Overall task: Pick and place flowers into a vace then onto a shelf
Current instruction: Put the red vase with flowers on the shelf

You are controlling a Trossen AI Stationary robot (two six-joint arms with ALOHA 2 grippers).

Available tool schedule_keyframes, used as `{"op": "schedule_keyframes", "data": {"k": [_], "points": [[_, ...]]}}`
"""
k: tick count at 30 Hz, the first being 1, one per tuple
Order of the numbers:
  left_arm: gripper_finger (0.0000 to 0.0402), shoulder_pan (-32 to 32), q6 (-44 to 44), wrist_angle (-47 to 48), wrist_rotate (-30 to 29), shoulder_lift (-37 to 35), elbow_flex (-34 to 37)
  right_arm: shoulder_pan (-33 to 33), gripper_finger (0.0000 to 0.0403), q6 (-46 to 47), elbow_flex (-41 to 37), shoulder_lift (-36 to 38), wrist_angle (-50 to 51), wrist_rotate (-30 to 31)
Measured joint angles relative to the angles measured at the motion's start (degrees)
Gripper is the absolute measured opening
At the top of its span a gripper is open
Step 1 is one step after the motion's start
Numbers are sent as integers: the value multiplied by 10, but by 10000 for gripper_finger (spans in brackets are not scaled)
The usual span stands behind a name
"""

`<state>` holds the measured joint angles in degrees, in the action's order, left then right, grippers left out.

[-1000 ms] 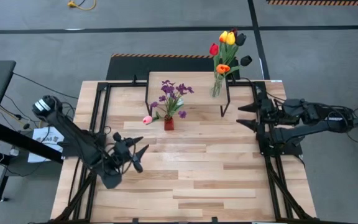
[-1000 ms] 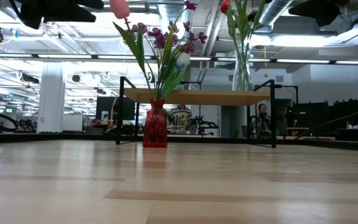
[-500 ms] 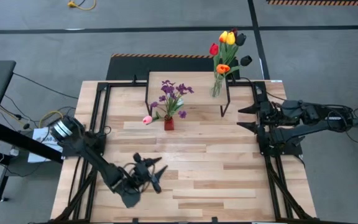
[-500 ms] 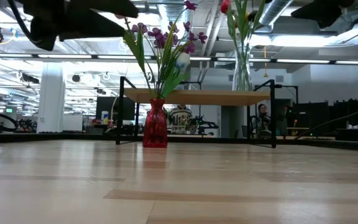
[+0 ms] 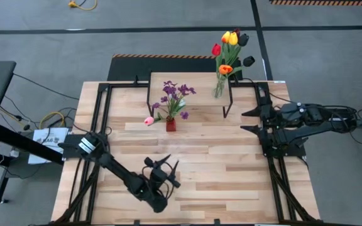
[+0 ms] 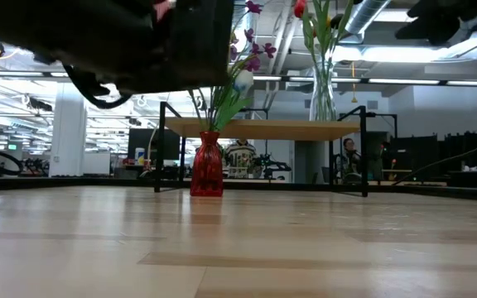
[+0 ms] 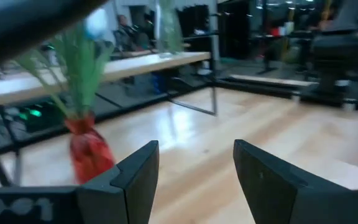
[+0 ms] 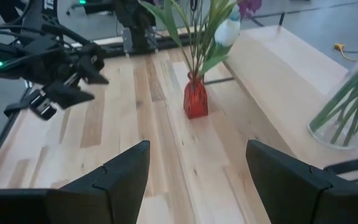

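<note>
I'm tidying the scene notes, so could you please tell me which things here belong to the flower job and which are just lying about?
Part of the job:
- red vase with purple flowers, on the table
- clear vase of tulips, on the shelf
- left gripper, open over the table
- right gripper, open at the table's right edge

Just lying about:
- papers beside the table
- yellow cable on the floor
</note>
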<state>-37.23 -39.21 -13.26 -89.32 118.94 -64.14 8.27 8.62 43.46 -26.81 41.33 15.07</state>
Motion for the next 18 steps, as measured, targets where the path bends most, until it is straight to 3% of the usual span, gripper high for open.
{"op": "schedule_keyframes", "data": {"k": [4, 13, 18], "points": [[196, 31, -28, 37, -3, 0, 5, 0, 260, 4, 0, 0, 19, 0], [196, 118, -49, 60, 71, 0, 5, 0, 260, 15, 0, 0, 37, 0], [196, 99, -192, 182, 62, 0, 5, 0, 260, 15, 0, 0, 37, 0]]}}
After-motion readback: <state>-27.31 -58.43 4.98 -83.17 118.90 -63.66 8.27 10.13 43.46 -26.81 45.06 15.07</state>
